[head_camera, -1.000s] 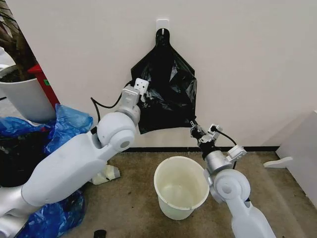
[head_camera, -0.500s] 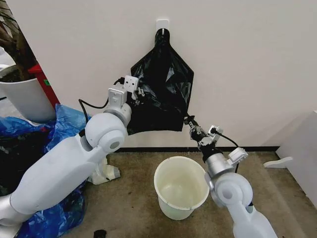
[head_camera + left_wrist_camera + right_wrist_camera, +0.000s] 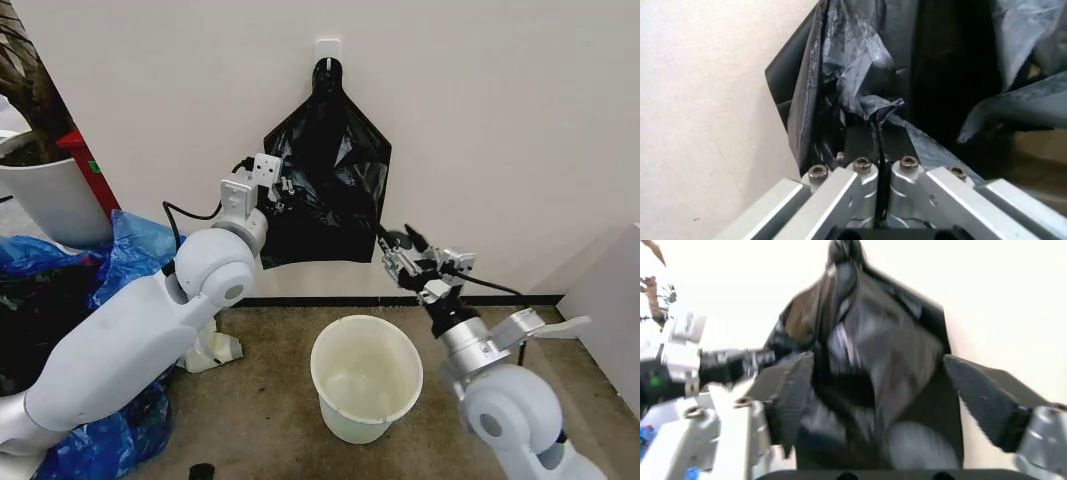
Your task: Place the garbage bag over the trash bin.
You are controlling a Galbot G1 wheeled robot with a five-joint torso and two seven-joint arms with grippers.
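Garbage bag [image 3: 328, 185] hanging lengthwise down wall, left end effector [image 3: 282, 187] pinching its edge, right end effector [image 3: 403, 247] spread.

White wall hook [image 3: 328, 47] high on wall. Blue plastic bags [image 3: 120, 260] heaped on floor at left. White planter pot [image 3: 50, 195] behind them, red object [image 3: 88, 165] beside pot.
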